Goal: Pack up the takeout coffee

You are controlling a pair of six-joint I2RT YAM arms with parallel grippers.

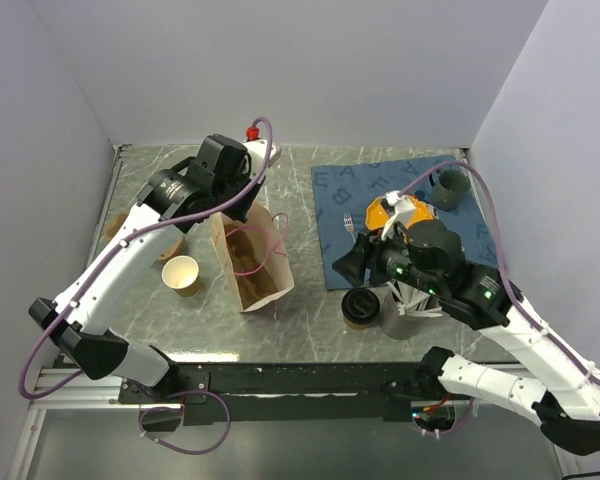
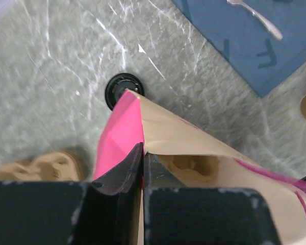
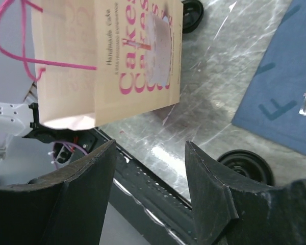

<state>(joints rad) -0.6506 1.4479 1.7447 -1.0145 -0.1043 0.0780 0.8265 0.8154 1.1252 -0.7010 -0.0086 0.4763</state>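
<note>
Nothing is packed yet, so the task is at its first step. The takeout coffee (image 1: 359, 306), lid on, stands on the tabletop (image 1: 310, 190) near the front edge, just beside a grey container (image 1: 400, 312) and well apart from the paper bag (image 1: 255, 265). The left claw (image 2: 143, 153) is pressed together on the bag's top rim, pinching the paper at a corner where the pink outside shows. I judge this is meant to steady the bag and keep its mouth open. The right claw (image 3: 150, 145) is spread and holds nothing. It hangs over the tabletop between bag and coffee, with the coffee's lid beside one finger, not between the two. Left to do, by my reckoning: grasp the coffee, carry it across, lower it upright into the bag, release. An open cup (image 1: 182, 275) stands left of the bag, and a loose black lid (image 2: 123, 91) lies just past the bag's corner. From overhead the left wrist hides both that lid and the pinch. The bag's floor is shadowed, and I see no cup inside.
</note>
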